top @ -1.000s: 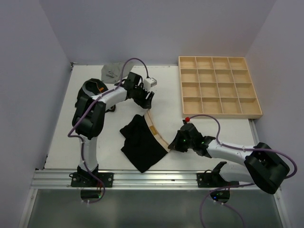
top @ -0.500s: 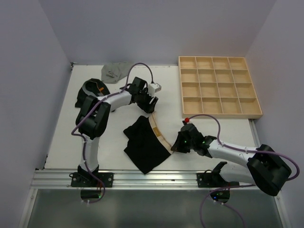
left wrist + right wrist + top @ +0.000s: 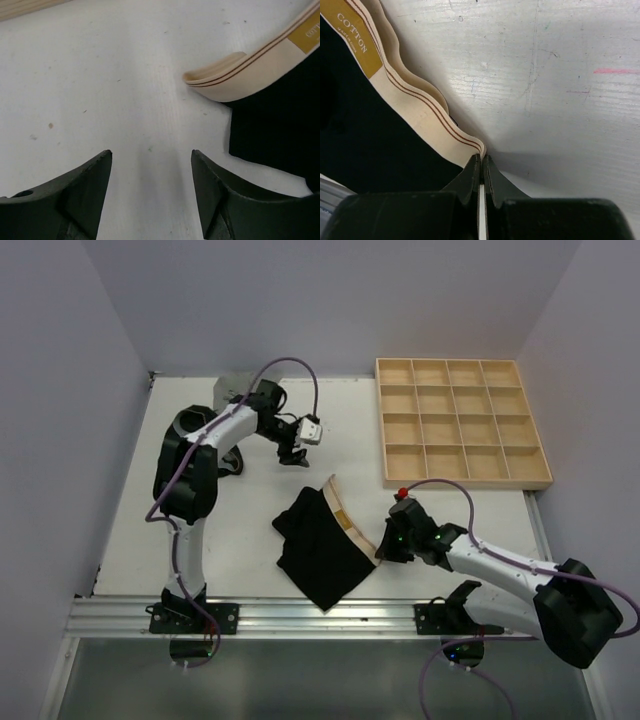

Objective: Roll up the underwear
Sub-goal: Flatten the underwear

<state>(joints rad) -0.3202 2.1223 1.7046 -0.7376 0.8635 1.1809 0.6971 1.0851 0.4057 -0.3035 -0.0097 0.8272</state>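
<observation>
Top external | right jaws grasping underwear (image 3: 325, 550), dragged rightward | left jaws released

underwear (image 3: 322, 558): black | waistband (image 3: 415, 112): cream, thin brown stripes | label (image 3: 356, 37): mustard | tray (image 3: 465, 482): pale wood

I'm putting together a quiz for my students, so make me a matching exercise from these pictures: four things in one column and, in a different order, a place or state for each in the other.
Column one
1. left fingers
2. right fingers
3. grey underwear
4. wooden tray

Column two
A. at the far right of the table, compartments empty
B. pinched shut on the waistband of the black underwear
C. apart, over bare tabletop
D. bunched at the far left corner

Pairs: 1-C, 2-B, 3-D, 4-A
</observation>
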